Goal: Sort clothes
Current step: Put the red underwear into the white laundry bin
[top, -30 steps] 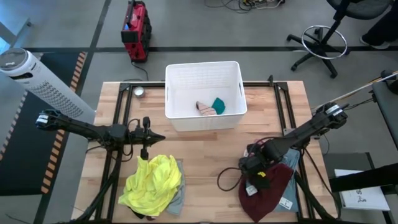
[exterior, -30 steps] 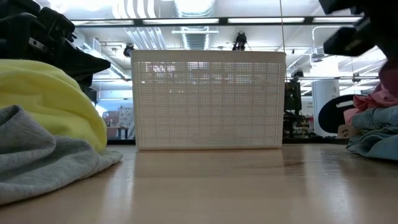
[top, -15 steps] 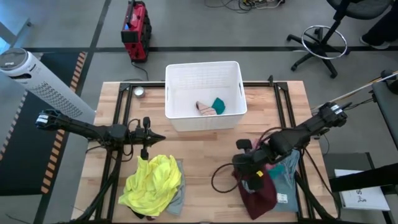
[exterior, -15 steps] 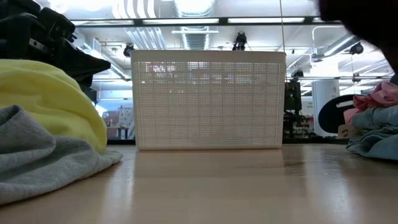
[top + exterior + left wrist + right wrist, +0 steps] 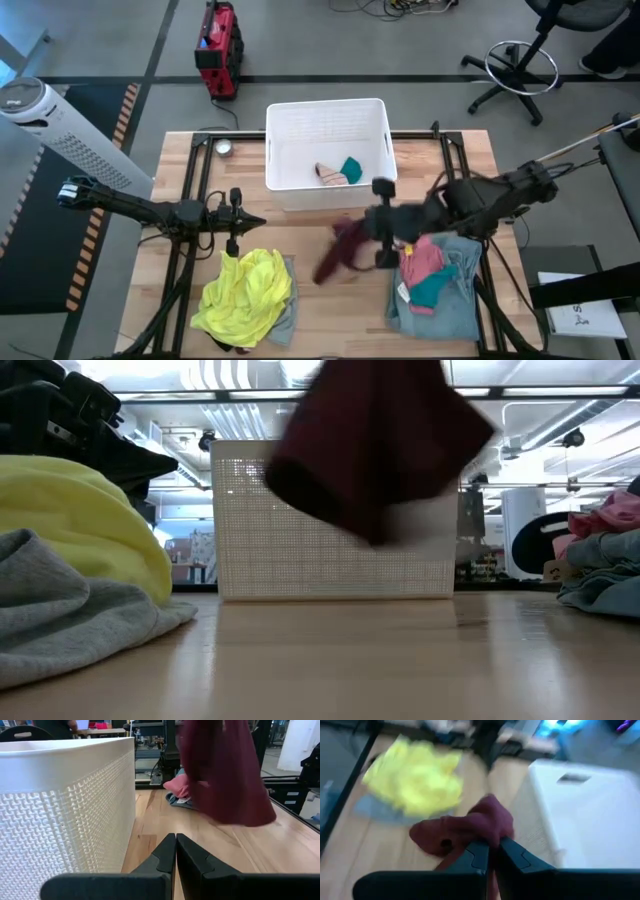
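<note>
The maroon garment (image 5: pixel 340 250) has been lifted off the right-hand pile (image 5: pixel 435 285) and is now held in mid-air, pinched in the right gripper (image 5: pixel 378 240), just before the basket (image 5: pixel 330 150). The left gripper (image 5: pixel 232 235), jaws closed and empty, waits above the yellow top (image 5: pixel 245 295) on the desk (image 5: pixel 330 320).

Grey floor (image 5: pixel 120 40), red case (image 5: pixel 217 50), black stool (image 5: pixel 518 66).

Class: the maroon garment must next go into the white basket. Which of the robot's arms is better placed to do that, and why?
The right arm, probably. Its tool is shut on the maroon garment, which hangs above the table just in front of the white basket. The left tool is shut and empty, beside the yellow top.
</note>
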